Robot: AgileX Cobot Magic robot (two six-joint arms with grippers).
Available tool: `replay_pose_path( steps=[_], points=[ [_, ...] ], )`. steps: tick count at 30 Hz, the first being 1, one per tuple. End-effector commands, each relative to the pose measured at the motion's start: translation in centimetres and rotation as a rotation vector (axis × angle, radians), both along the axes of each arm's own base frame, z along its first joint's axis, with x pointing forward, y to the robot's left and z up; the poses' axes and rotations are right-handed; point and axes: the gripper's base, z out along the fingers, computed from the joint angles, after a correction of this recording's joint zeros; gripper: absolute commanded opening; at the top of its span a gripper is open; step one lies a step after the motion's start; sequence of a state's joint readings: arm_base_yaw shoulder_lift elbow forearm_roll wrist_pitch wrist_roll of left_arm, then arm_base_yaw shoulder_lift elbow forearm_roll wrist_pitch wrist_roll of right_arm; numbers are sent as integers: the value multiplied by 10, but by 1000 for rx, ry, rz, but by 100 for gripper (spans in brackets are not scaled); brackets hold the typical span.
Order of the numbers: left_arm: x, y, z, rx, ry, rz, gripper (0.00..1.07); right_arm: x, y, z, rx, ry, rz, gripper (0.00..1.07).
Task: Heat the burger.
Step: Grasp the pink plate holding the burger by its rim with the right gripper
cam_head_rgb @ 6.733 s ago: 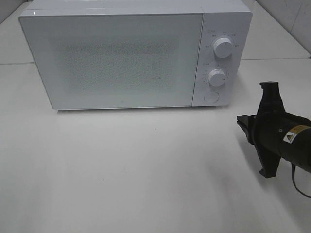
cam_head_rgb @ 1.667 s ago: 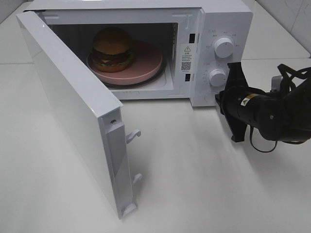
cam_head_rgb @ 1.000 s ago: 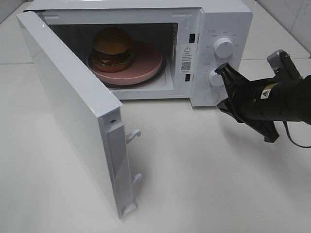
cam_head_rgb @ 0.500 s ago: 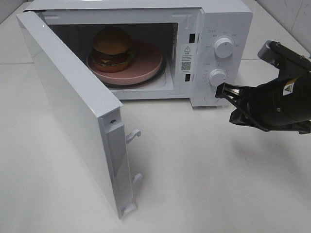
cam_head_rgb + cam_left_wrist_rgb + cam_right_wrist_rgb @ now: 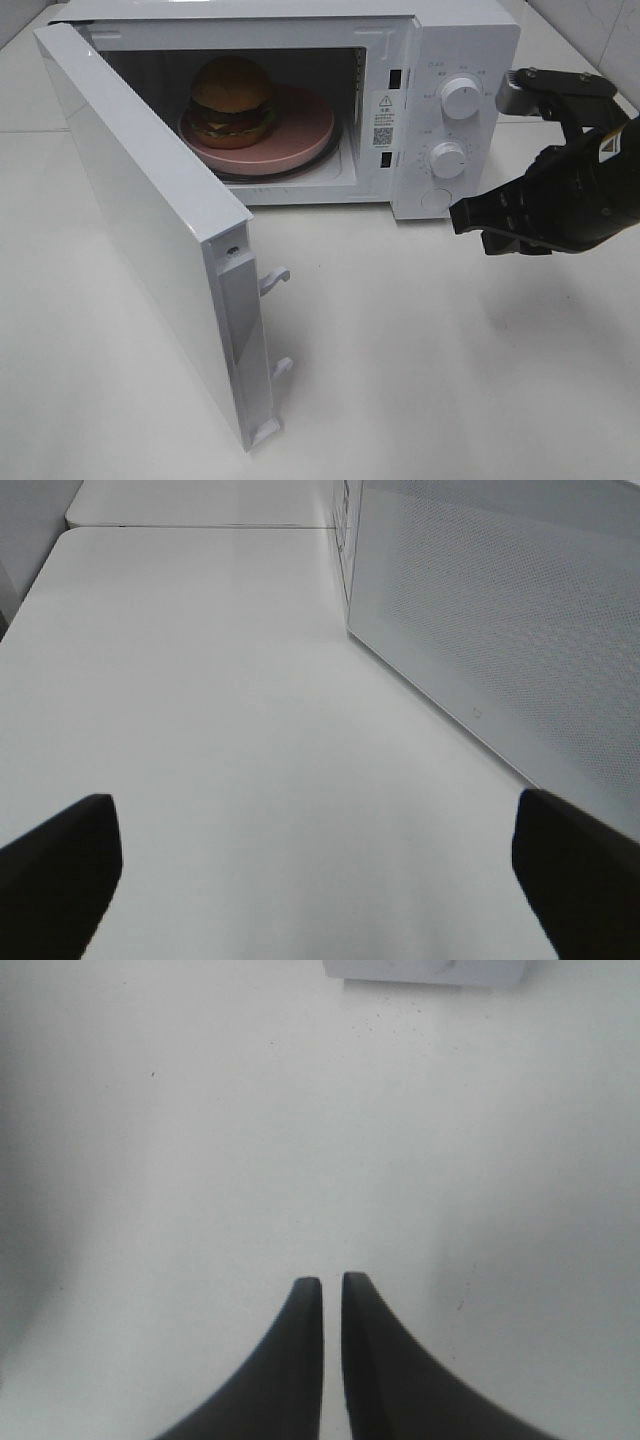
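White tabletop [image 5: 420, 380] under even light, tiled wall [image 5: 600, 30] behind.

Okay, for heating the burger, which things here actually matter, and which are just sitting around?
Part of the job:
- burger on the pink plate, inside the microwave
- microwave door, standing open
- upper knob and lower knob
- right gripper, shut, beside the control panel

Just there:
- white table
- left gripper, open and empty, on the outer side of the door
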State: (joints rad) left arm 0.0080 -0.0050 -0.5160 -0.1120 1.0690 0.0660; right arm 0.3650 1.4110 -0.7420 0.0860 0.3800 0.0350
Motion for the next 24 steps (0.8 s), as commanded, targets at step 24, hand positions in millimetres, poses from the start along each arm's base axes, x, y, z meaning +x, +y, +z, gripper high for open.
replay_pose_path(
  steps=[24],
  points=[
    [-2,0,0,-8,-11,4,98,14,-5,28,-663,-257,1060,7]
  ],
)
